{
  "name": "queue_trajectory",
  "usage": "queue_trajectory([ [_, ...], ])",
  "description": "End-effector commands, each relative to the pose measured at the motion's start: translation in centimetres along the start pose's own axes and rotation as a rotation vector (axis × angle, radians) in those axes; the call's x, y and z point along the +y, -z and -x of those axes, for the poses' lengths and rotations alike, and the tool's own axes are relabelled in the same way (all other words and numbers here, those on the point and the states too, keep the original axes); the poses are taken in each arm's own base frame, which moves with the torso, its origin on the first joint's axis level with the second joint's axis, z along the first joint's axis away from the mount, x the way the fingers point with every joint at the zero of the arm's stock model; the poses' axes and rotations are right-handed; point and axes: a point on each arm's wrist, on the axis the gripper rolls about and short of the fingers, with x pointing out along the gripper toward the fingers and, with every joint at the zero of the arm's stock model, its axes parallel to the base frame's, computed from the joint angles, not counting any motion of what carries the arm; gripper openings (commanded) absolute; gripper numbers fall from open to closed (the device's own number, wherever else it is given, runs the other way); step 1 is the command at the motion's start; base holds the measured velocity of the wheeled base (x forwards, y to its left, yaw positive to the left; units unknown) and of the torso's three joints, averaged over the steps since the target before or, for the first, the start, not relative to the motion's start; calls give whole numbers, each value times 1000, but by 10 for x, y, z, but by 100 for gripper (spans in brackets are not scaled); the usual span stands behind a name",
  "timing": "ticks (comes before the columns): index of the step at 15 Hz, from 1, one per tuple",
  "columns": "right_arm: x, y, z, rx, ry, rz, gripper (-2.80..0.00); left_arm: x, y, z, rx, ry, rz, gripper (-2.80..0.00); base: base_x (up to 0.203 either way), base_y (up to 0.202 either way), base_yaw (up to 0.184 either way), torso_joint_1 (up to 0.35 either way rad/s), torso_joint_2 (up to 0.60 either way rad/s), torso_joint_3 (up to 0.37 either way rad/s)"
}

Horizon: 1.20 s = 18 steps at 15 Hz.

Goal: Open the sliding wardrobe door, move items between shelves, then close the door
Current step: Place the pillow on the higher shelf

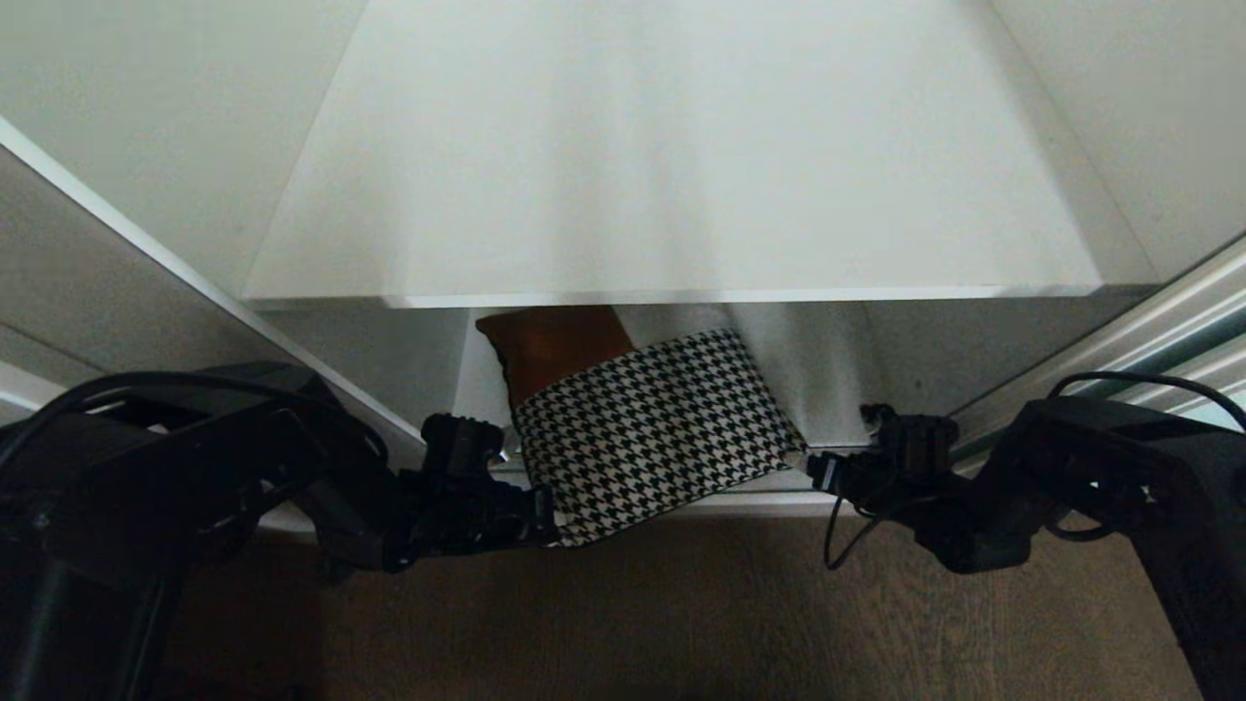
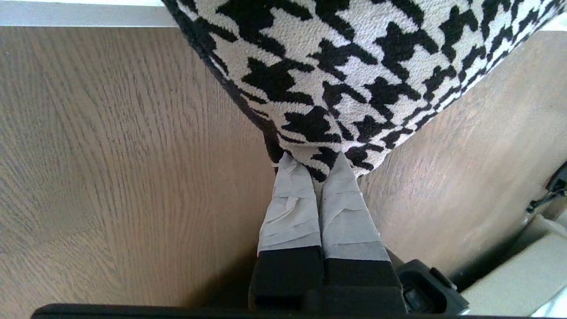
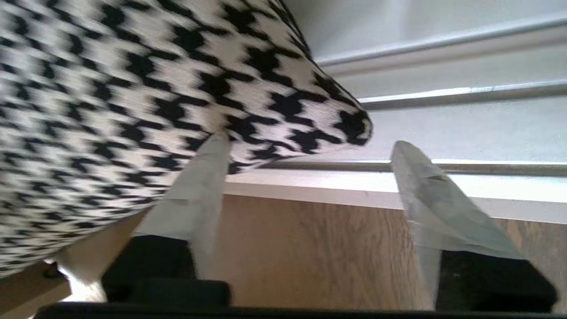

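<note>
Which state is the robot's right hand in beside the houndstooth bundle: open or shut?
Open. In the right wrist view the right hand has its two fingers spread wide apart, with only a corner of the houndstooth bundle between them, unpinched.

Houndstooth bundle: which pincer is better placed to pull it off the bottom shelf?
Left. The left pincer is shut on the houndstooth bundle's corner; the right pincer stands open beside it.

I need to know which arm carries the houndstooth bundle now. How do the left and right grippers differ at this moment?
The left gripper is shut on a corner of the houndstooth bundle; the right gripper stands open, with the bundle's other corner between its fingers, ungripped. The left sits at the bundle's left front corner over the wood floor, the right at its right corner by the wardrobe's bottom edge. Both have taped grey fingers.
</note>
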Motion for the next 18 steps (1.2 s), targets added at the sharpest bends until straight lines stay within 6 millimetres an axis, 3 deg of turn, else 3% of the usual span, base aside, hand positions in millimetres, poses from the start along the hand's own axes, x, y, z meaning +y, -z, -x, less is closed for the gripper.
queue_trajectory([
  [1,-8,10,-12,9,2,0,0,-2,1,4,11,27,0,-280,0,0,0,0,0,0],
  [5,-5,1,-23,-30,-13,17,0,-3,4,7,27,55,-22,-280,0,0,0,0,0,0],
  [13,17,-25,-14,-35,-29,26,0,-4,4,7,41,88,-22,-280,0,0,0,0,0,0],
  [18,25,-33,-21,-41,-54,20,0,-3,8,8,53,93,-52,-280,0,0,0,0,0,0],
])
